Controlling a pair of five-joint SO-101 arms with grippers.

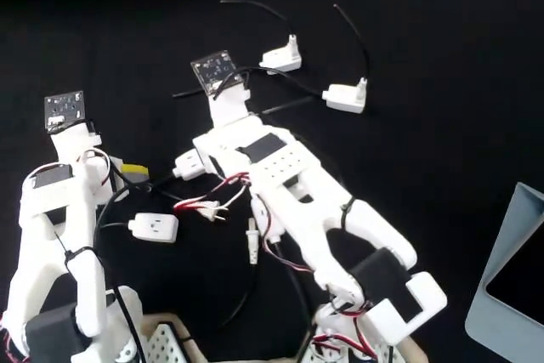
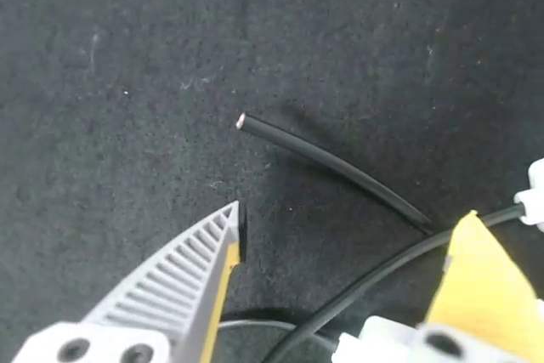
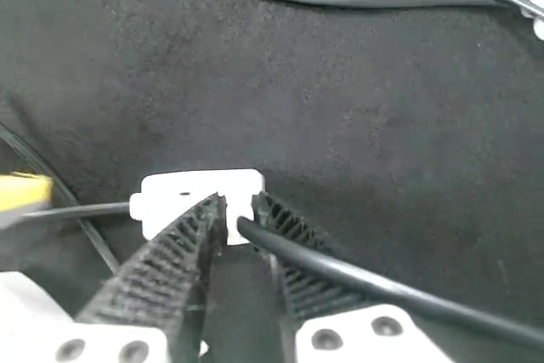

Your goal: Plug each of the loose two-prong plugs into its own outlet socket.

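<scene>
1. A white outlet block is at my right pincer, near the socket (image 1: 154, 227), just beyond it and to its right.
2. My right pincer (image 3: 238, 207) is closed to a narrow gap on the outlet block's near edge. A black cord (image 3: 357, 282) runs out between the fingers. I judge the grip sits at the end opposite the block's own cord.
3. The socket rests face up with both slots showing and nothing in them, so the joining is not yet done.
4. A pronged end (image 1: 252, 240) lies loose on its own cord, near the socket on its right.
5. A white block (image 1: 281, 59) and its twin (image 1: 344, 98), each on a black lead, lie well beyond the socket. Whether they are plugs or sockets I cannot tell.
6. My left pincer (image 2: 352, 214) hangs just beyond the socket, spread wide and holding nothing, with a cut lead (image 2: 323, 163) on the cloth beneath it. I judge it is placed there to steady the socket when the plug arrives.
</scene>
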